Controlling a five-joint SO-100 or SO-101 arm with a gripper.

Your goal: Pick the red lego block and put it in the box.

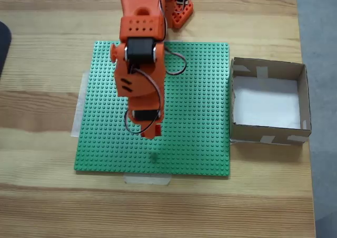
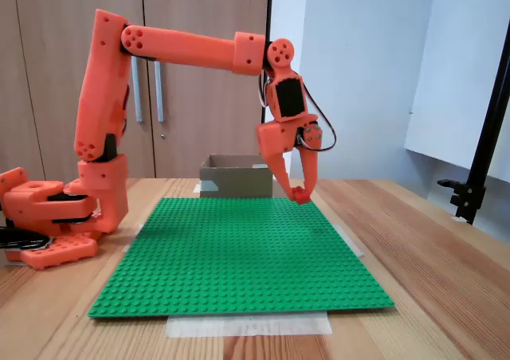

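My orange gripper [image 1: 152, 131] [image 2: 299, 193] hangs a little above the green studded plate [image 1: 202, 117] [image 2: 231, 256], over its front middle in a fixed view from above. The fingers meet at their tips on a small darker red piece, the red lego block [image 1: 157, 128] [image 2: 300, 194], mostly hidden by them. A faint shadow lies on the plate below it. The box [image 1: 267, 69] [image 2: 236, 181], brown cardboard with a white bottom, stands against the plate's right edge in the view from above and behind the plate in the side view.
The arm's base [image 1: 176, 9] [image 2: 48, 221] sits at the plate's far edge on the wooden table [image 1: 42, 90] [image 2: 414, 240]. Tape strips [image 1: 147, 179] hold the plate down. A black stand [image 2: 478, 177] rises at the right of the side view.
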